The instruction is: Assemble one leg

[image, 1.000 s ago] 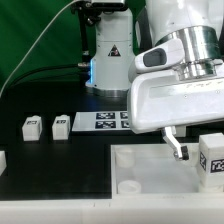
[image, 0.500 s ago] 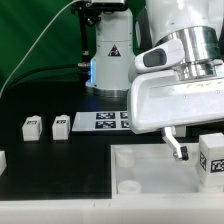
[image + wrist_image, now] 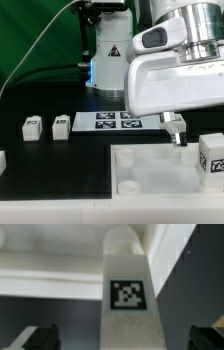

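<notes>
A leg, a white block with a black-and-white tag, stands upright at the exterior view's right on the large white panel. My gripper hangs just above the panel, over that leg. In the wrist view a long white leg with its tag runs between my dark fingers, with a gap on each side. The jaws are open and touch nothing. The gripper shows there too. Two more legs lie on the black table at the exterior view's left.
The marker board lies behind the gripper. A white edge of another part shows at the exterior view's far left. A white device with a warning label and a cable stand at the back. The panel has round corner sockets.
My gripper has risen a little. The legs and the panel have not moved.
</notes>
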Motion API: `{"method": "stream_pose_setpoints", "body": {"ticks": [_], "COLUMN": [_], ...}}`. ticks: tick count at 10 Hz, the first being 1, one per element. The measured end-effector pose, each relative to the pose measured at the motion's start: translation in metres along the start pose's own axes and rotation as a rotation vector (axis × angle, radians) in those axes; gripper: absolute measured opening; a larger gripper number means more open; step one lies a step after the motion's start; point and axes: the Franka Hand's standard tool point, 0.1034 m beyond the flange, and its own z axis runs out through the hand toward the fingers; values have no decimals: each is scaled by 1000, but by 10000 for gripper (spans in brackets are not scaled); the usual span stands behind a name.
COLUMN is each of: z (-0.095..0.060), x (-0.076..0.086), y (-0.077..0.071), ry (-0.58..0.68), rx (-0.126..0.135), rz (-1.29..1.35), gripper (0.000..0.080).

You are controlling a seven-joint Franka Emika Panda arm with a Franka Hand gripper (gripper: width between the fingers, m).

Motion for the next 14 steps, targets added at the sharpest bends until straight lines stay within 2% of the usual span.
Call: {"method": "stream_pose_setpoints", "body": {"ticks": [1, 3, 4, 5, 6, 9, 11, 12, 14], "z": [-3, 4, 4, 6, 10, 17, 17, 17, 17], "x": [3, 9, 3, 14, 20, 14, 14, 14, 14], "y": [0, -2, -5, -5, -3, -3, -3, -2, -1], "ry": [-122, -269, -404, -441, -412, -395, -395, -394, -394], "rx": [19, 47, 65, 76, 73, 70, 69, 68, 66], "rz": [5, 16, 24, 23, 24, 27, 27, 28, 38], "gripper": [649, 649, 649, 649, 649, 649, 388, 296, 297]}}
